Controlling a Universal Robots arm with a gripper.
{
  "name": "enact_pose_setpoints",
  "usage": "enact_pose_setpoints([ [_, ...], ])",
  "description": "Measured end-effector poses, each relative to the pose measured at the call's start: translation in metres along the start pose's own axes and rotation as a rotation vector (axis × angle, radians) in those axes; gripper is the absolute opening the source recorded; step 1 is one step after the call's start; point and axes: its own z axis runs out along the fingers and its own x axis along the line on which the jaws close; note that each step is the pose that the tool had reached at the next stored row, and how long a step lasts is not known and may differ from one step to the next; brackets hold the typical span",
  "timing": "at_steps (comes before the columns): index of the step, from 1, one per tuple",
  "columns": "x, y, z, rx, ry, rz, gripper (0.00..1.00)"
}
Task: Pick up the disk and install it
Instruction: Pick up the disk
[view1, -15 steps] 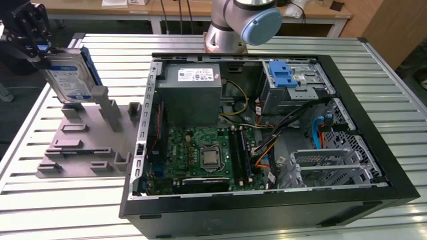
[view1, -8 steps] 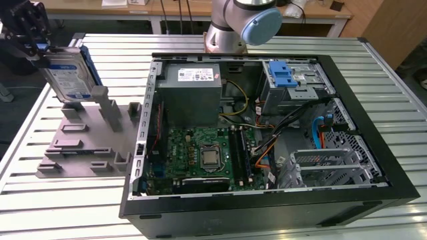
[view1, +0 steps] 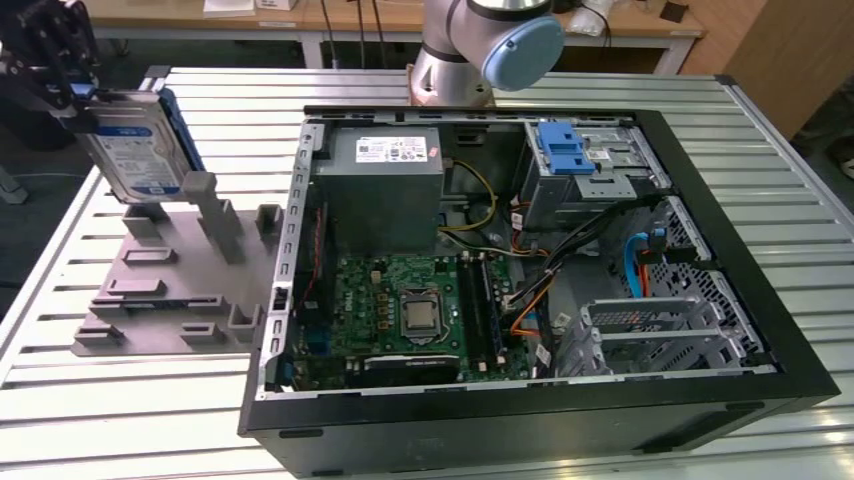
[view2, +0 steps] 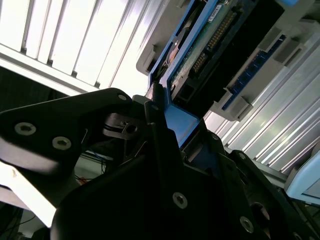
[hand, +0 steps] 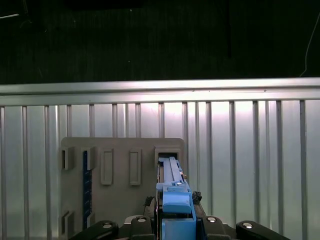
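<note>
Surface: slatted silver metal, ribs running across the exterior view, glare on the ribs. Behind it, light wooden desks on white legs. Wooden panelling at the exterior view's right. Dark floor beside the surface's edge.

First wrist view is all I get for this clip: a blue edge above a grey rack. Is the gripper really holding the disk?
Observer: Yes. In the exterior view the gripper clamps the top of the disk, which hangs upright with its label toward the camera.
Operator: And where is the computer it goes into?
Observer: The open case lies at the exterior view's right of the grey rack, well apart from the disk.
</note>
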Motion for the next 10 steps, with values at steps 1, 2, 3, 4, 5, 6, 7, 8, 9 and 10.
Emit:
enact_pose_setpoints([
  [1, 0.0, 0.0, -0.0005, -0.0001, 0.0, 0.0, 0.36],
  [2, 0.0, 0.0, -0.001, 0.0, 0.0, 0.0, 0.36],
  [3, 0.0, 0.0, -0.0014, 0.0, 0.0, 0.0, 0.36],
  [4, 0.0, 0.0, -0.0019, 0.0, 0.0, 0.0, 0.36],
  [5, 0.0, 0.0, -0.0024, 0.0, 0.0, 0.0, 0.36],
  [6, 0.0, 0.0, -0.0028, 0.0, 0.0, 0.0, 0.36],
  [7, 0.0, -0.0001, -0.0033, 0.0, 0.0, 0.0, 0.36],
  [8, 0.0001, 0.0, -0.0038, 0.0001, 0.0, 0.0, 0.36],
  [9, 0.0001, 0.0, -0.0043, 0.0, 0.0, 0.0, 0.36],
  [10, 0.0001, 0.0, -0.0047, 0.0, 0.0, 0.0, 0.36],
])
